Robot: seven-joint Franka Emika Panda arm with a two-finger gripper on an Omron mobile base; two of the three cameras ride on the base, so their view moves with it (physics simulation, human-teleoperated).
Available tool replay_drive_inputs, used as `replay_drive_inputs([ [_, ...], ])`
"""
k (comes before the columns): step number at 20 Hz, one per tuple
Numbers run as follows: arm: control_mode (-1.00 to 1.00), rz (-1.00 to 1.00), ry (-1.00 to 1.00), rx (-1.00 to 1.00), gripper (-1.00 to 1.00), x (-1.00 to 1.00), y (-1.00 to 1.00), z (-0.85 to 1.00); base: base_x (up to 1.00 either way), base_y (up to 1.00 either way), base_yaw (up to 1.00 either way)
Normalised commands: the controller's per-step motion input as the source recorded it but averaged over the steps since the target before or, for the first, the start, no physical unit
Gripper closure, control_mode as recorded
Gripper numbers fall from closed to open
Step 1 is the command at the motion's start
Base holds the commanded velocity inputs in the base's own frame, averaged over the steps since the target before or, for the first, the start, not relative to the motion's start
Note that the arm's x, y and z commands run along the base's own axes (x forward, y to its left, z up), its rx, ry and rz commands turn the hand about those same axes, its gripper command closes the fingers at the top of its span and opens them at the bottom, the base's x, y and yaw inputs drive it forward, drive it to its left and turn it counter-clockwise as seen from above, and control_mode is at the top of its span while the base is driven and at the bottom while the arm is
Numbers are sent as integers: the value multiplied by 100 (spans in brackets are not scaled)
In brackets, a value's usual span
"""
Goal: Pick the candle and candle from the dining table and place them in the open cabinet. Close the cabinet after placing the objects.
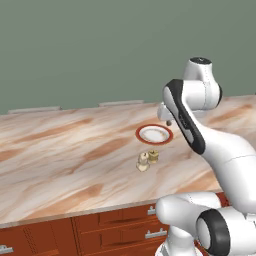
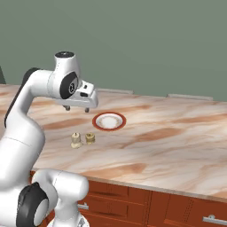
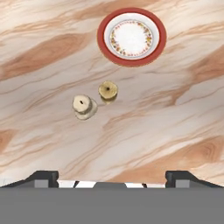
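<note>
Hovering wide open and empty, the gripper [image 2: 76,107] hangs over the dining table [image 2: 177,146], where both candles, cream [image 3: 84,106] and tan [image 3: 107,91], wait beside the plate [image 3: 131,37], nothing yet picked.

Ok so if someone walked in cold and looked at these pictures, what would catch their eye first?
Probably the red-rimmed white plate, bright against the veined marble dining table. Just in front of it stand two small candles side by side: the pale cream candle and the squat tan-yellow candle. Above them hangs the white arm's gripper, jaws open, holding nothing.
</note>
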Motion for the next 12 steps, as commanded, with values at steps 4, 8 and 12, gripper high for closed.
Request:
replay_drive_inputs([
  [4, -100, 0, -14, 1, -100, -51, 0, -22, 0, 0, 0],
  [8, -100, 0, -13, 0, -100, -41, 1, -22, 0, 0, 0],
  [12, -100, 0, -9, 0, -100, -30, 7, -23, 0, 0, 0],
])
